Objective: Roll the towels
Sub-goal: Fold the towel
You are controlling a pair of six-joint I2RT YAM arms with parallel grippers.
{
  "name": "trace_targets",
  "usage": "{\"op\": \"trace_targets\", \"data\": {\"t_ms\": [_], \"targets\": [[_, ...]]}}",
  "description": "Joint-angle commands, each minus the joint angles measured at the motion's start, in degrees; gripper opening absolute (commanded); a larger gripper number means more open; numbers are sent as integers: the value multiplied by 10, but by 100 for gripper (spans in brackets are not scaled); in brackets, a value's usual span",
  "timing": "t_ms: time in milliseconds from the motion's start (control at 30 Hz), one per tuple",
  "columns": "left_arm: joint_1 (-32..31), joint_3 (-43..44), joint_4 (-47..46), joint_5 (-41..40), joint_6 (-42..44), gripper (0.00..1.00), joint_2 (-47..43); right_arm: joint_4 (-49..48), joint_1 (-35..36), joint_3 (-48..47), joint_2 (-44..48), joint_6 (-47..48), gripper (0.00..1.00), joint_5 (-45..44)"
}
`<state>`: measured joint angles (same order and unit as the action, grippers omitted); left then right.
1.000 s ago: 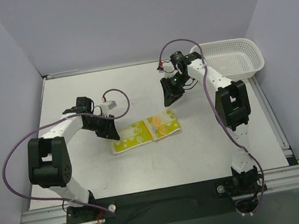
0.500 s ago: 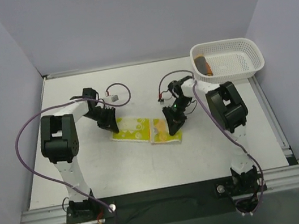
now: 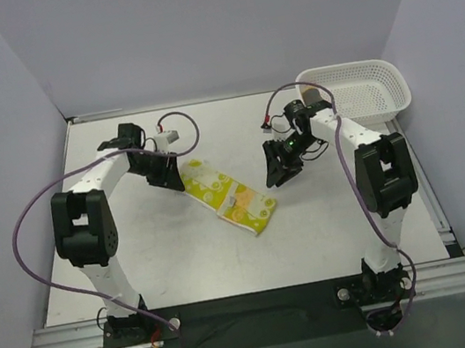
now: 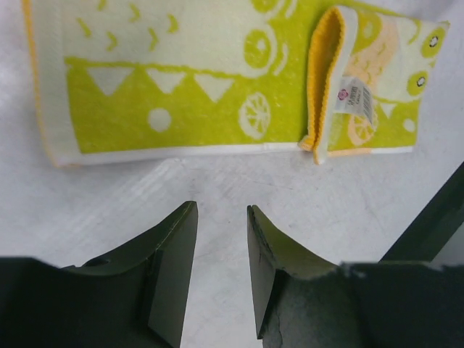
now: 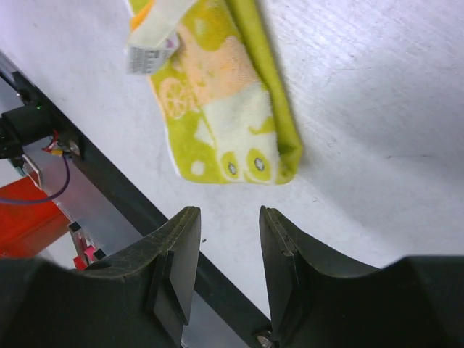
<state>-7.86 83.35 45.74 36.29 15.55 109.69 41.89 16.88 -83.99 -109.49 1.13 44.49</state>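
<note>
A pale yellow towel with lime-green prints point(image 3: 227, 194) lies flat and diagonal on the table, one end folded over with a white label showing. My left gripper point(image 3: 171, 177) is open and empty just off the towel's upper-left end. In the left wrist view its jaws point(image 4: 221, 206) stand apart over bare table, short of the towel's long edge point(image 4: 181, 94). My right gripper point(image 3: 278, 171) is open and empty to the right of the towel. In the right wrist view it point(image 5: 228, 210) hovers just off the towel's end point(image 5: 217, 94). The orange towel lies in the white basket, partly hidden behind my right arm.
A white mesh basket point(image 3: 370, 88) stands at the back right corner, partly behind my right arm. Purple cables loop over both arms. The table's front rail point(image 3: 255, 309) runs along the near edge. Grey walls close in the left, back and right.
The towel has turned from nearly level to a diagonal lie. My right gripper has opened wider and moved slightly right. My left gripper has shifted slightly up.
</note>
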Motion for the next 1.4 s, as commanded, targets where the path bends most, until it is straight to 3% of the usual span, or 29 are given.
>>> {"op": "trace_targets", "data": {"t_ms": [0,167,267,400,500,633,733,800,967,1100,1167,1367], "targets": [[-8,-62,-42,26,-32,44,-17,9,16,10,-46,12,39,-26],[-8,-64,-64,30,-56,44,38,-7,17,22,-79,12,36,-25],[-8,-41,-73,39,-67,43,70,-13,23,37,-91,6,29,-20],[-10,15,-78,37,-74,43,116,-27,39,66,-99,1,11,3],[-10,83,-77,34,-72,41,162,-36,62,87,-100,-11,7,36],[-13,177,-50,38,-66,40,226,-43,122,113,-77,-11,9,95],[-12,208,-40,67,-55,43,216,-46,133,130,-43,-11,21,140],[-9,188,-38,93,-42,48,187,-44,122,134,-18,-11,24,142],[1,59,-64,116,43,55,2,-53,53,124,45,-32,25,113],[-4,-110,-115,94,123,60,-173,-85,49,78,53,-74,32,71],[-13,-158,-123,67,155,62,-217,-102,58,59,38,-98,39,34],[-41,-245,-125,20,193,64,-273,-104,77,-30,-46,-111,38,-28]]}}
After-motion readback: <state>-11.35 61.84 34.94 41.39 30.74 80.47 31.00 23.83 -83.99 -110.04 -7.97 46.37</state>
